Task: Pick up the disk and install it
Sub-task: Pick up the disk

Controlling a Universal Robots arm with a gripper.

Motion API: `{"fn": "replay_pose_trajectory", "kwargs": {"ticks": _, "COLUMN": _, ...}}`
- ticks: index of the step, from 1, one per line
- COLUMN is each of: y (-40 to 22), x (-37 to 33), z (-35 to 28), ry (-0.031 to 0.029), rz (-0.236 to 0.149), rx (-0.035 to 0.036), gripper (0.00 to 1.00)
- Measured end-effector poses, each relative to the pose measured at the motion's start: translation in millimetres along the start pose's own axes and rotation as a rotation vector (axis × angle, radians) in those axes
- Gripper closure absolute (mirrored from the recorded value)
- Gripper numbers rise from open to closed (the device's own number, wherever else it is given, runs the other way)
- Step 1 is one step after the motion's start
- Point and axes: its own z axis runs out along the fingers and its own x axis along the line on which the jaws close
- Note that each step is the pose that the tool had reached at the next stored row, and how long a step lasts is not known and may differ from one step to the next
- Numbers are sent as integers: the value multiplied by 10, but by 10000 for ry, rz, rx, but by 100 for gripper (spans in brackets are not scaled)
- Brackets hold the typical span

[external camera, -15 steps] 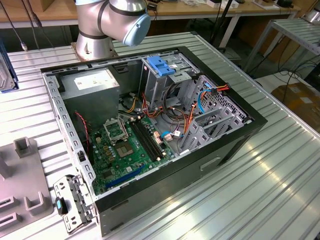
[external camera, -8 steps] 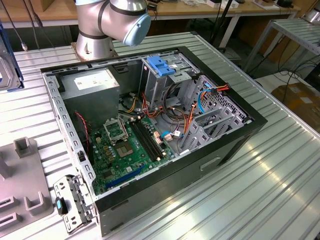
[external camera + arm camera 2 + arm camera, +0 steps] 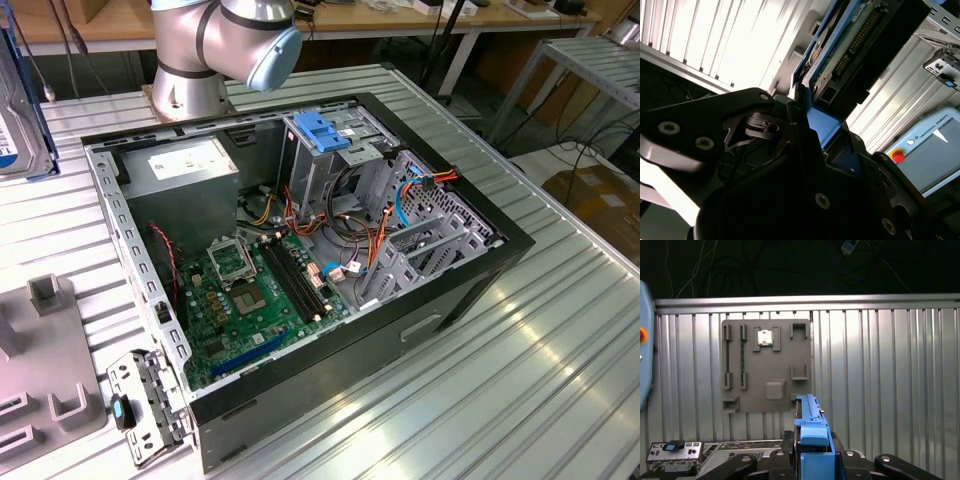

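Sitting clamped in the hand [image 3: 812, 457], the disk [image 3: 809, 412] is off the worktop [image 3: 560, 380] and carried edge-on. The jaws are closed narrow on one end of it, pressing on its blue side rail [image 3: 815, 440]. In both wrist views its long axis runs straight out from the hand, away from the palm. In the exterior view the disk [image 3: 15, 100] stands upright at that view's far left edge. That puts it well apart from the open computer case [image 3: 470, 290] and the drive cage [image 3: 325, 135] with the light-blue top inside it. By my judgement the cage lies off toward the exterior view's right of the held disk. A grey fixture plate [image 3: 767, 365] lies flat on the worktop beyond the disk's free end.
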Motion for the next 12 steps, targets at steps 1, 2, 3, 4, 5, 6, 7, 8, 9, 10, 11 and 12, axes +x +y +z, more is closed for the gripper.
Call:
{"fn": "replay_pose_trajectory", "kwargs": {"ticks": 1, "y": -9, "x": 0, "z": 0, "ry": 1, "rz": -1, "rx": -1, "gripper": 63}}
{"fn": "replay_pose_trajectory", "kwargs": {"ticks": 2, "y": -21, "x": -1, "z": 0, "ry": 1, "rz": 0, "rx": -1, "gripper": 63}}
{"fn": "replay_pose_trajectory", "kwargs": {"ticks": 3, "y": -29, "x": -1, "z": 0, "ry": 0, "rz": 0, "rx": 0, "gripper": 63}}
{"fn": "replay_pose_trajectory", "kwargs": {"ticks": 4, "y": -43, "x": -1, "z": 0, "ry": 0, "rz": 0, "rx": 0, "gripper": 63}}
{"fn": "replay_pose_trajectory", "kwargs": {"ticks": 5, "y": -52, "x": -2, "z": 0, "ry": -1, "rz": 0, "rx": 0, "gripper": 63}}
{"fn": "replay_pose_trajectory", "kwargs": {"ticks": 6, "y": -62, "x": -2, "z": 0, "ry": 0, "rz": 0, "rx": -1, "gripper": 63}}
{"fn": "replay_pose_trajectory", "kwargs": {"ticks": 7, "y": -71, "x": -3, "z": 0, "ry": 0, "rz": 0, "rx": 0, "gripper": 63}}
{"fn": "replay_pose_trajectory", "kwargs": {"ticks": 8, "y": -79, "x": -3, "z": 0, "ry": 0, "rz": 0, "rx": 0, "gripper": 63}}
{"fn": "replay_pose_trajectory", "kwargs": {"ticks": 9, "y": -88, "x": -3, "z": 0, "ry": 0, "rz": 0, "rx": -1, "gripper": 63}}
{"fn": "replay_pose_trajectory", "kwargs": {"ticks": 10, "y": -98, "x": -4, "z": 0, "ry": 0, "rz": 0, "rx": -1, "gripper": 63}}
{"fn": "replay_pose_trajectory", "kwargs": {"ticks": 11, "y": -105, "x": -4, "z": 0, "ry": 0, "rz": 0, "rx": 0, "gripper": 63}}
{"fn": "replay_pose_trajectory", "kwargs": {"ticks": 12, "y": -117, "x": -4, "z": 0, "ry": 0, "rz": 0, "rx": 0, "gripper": 63}}
